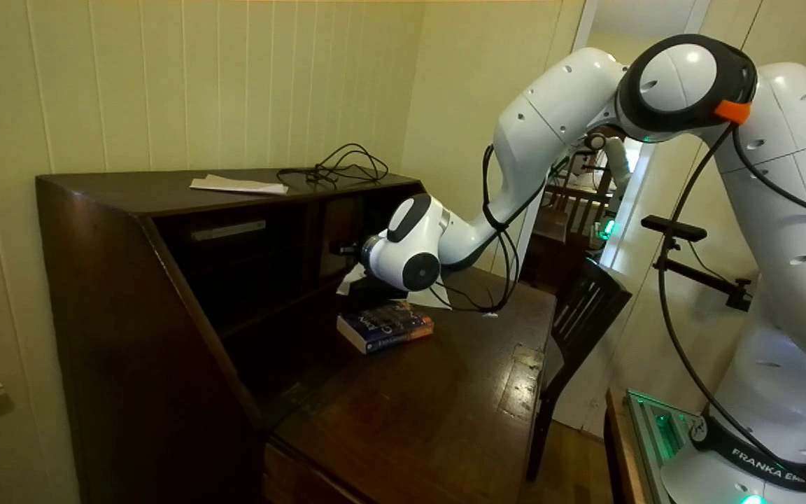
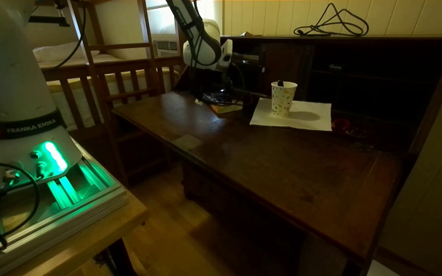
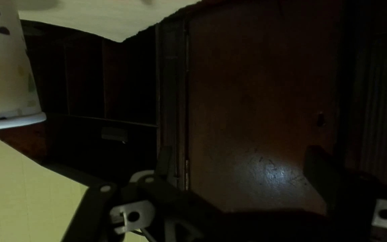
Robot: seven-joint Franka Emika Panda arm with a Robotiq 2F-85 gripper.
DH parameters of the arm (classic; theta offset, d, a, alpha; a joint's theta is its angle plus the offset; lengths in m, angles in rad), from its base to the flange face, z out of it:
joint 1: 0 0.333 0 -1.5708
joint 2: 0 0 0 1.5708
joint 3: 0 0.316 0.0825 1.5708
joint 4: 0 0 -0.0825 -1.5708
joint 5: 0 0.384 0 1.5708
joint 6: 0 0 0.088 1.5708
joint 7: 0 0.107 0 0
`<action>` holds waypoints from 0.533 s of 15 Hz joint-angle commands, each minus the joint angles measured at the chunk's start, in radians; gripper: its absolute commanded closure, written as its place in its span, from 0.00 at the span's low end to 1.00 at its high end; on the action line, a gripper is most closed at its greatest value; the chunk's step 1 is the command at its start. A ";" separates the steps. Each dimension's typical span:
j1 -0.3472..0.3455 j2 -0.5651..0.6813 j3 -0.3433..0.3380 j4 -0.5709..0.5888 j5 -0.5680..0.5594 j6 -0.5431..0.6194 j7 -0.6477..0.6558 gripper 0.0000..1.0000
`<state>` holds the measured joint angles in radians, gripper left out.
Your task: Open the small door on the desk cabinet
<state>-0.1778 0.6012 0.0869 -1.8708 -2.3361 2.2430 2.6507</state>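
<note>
The desk cabinet [image 1: 109, 301] is a large dark brown secretary desk with its writing leaf [image 2: 274, 172] lowered. Its small door [image 3: 257, 84] is a plain brown panel in the middle of the inner compartments; it appears closed and also shows in both exterior views [image 1: 338, 227] [image 2: 286, 65]. In the wrist view, which stands upside down, hinges [image 3: 186, 173] run along the door's left edge and a small dark keyhole [image 3: 320, 119] is near its right edge. My gripper [image 3: 240, 151] is open and empty, facing the door, fingers spread across its width. Contact cannot be told.
A patterned paper cup [image 2: 282, 99] stands on a white sheet [image 2: 313, 120] near the door. A thick book [image 1: 385, 327] lies on the leaf below my wrist. Black cables [image 1: 336, 168] and paper [image 1: 235, 185] lie on top. A dark chair [image 1: 581, 315] stands beside the leaf.
</note>
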 commanded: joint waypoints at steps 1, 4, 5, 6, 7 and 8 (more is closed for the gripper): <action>0.014 0.027 -0.011 0.044 -0.004 0.011 0.003 0.00; 0.013 0.045 -0.012 0.072 -0.005 0.020 -0.002 0.00; 0.015 0.053 -0.011 0.083 -0.005 0.019 -0.004 0.00; 0.015 0.061 -0.010 0.095 -0.006 0.021 -0.004 0.00; 0.017 0.071 -0.010 0.109 -0.006 0.024 -0.006 0.00; 0.019 0.079 -0.010 0.120 -0.006 0.022 -0.007 0.00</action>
<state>-0.1714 0.6412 0.0869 -1.8106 -2.3361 2.2431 2.6506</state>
